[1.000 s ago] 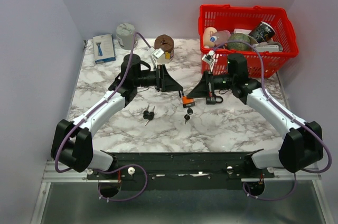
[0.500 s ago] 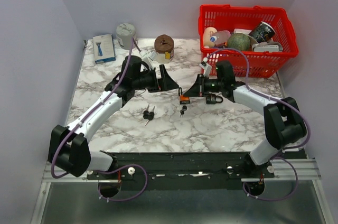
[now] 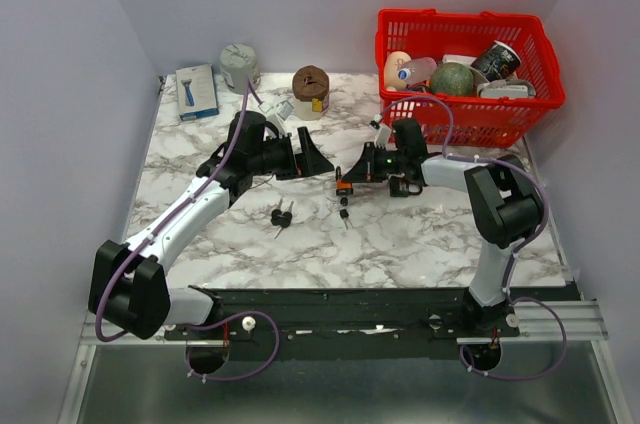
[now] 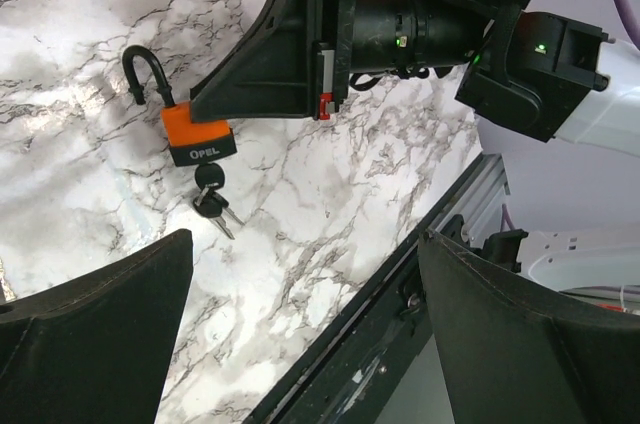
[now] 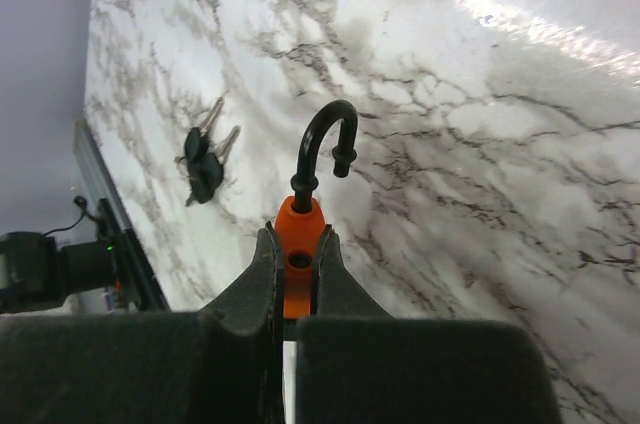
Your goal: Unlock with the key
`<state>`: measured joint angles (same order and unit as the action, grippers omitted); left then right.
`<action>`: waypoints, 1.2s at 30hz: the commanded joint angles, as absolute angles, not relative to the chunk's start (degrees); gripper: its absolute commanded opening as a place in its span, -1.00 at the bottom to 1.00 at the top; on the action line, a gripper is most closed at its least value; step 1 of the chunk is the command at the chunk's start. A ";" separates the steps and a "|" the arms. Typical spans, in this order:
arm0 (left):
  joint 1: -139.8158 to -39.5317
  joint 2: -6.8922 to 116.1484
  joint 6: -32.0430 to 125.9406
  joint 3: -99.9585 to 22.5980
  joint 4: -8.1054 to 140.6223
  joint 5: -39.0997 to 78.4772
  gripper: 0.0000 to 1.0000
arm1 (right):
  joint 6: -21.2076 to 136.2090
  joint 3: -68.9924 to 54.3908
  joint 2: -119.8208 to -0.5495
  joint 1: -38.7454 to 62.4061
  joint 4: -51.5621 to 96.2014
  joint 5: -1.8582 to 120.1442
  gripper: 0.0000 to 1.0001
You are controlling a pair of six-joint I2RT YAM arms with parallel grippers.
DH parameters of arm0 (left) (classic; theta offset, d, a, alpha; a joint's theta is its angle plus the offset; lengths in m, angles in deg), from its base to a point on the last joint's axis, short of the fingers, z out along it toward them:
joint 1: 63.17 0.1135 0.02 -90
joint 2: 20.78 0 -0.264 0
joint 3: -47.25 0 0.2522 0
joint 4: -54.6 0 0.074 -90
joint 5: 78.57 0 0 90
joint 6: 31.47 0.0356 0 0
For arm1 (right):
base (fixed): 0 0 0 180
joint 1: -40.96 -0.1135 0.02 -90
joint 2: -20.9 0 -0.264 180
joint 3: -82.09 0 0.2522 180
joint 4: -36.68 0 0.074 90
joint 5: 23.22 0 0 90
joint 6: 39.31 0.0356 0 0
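My right gripper is shut on the orange padlock and holds it just above the marble table. In the right wrist view my right gripper clamps the orange padlock by its sides, and its black shackle stands sprung open, one end out of its hole. In the left wrist view the padlock has keys in its underside, one inserted and another dangling. My left gripper is open and empty, just left of the lock, and shows wide apart in its own view.
A spare pair of keys lies on the table left of the lock. A black padlock sits by my right wrist. A red basket of items stands back right. A brown roll, grey cup and blue-white box stand at the back.
My right arm has folded in and carried the orange padlock a little left toward the left gripper. My left gripper has edged left, still open.
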<state>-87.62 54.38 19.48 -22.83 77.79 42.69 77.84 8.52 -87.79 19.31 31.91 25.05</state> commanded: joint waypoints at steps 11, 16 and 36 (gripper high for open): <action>-87.34 52.70 18.01 -21.62 77.24 41.31 0.98 | 73.01 5.67 -92.40 22.24 28.11 36.62 -0.99; -87.34 52.79 17.48 -21.62 76.89 41.40 0.98 | 72.57 5.58 -92.48 22.94 25.73 41.03 -0.99; -87.34 51.47 16.87 -21.09 77.06 41.31 0.98 | 70.64 2.68 -90.90 23.91 18.61 58.96 -0.68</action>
